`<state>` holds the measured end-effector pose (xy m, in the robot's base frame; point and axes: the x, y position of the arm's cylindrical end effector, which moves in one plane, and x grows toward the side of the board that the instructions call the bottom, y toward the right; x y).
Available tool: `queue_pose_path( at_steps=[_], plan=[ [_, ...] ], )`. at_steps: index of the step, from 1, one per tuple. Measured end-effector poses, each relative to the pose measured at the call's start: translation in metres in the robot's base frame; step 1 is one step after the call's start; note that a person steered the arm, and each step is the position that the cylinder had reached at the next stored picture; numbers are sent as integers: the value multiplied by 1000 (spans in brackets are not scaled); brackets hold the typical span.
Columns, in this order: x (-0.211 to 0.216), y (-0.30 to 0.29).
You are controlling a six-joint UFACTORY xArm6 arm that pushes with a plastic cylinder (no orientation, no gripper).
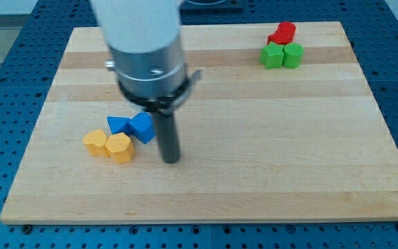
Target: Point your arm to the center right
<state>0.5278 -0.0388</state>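
Tip [171,160] | just right of blue blocks [134,126] (view's left-centre)

board [254,138]: pale striped wood | table [5,41]: blue, dotted with holes | blocks: two yellow [109,145], two blue [133,126], two green [282,55], two red [282,32] | rod [168,135]: dark

Arm [140,41] cut off at top, red blocks' [282,32] shapes unclear

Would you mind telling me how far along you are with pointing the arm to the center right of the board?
Nothing looks done yet. My tip sits left of the board's middle, just right of the two blue blocks and two yellow blocks. Left to do: cross the wooden board to its middle right edge, below the red blocks and green blocks.
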Motion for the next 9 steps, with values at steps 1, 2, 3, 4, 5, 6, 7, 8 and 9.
queue_pose_path(
  at_steps=[1,2,3,4,5,6,7,8,9],
  plan=[
    [-8,98],
    [-37,167],
    [-63,203],
    [-65,207],
    [-65,207],
    [-64,206],
    [-65,213],
    [-93,266],
    [-117,273]
  ],
)
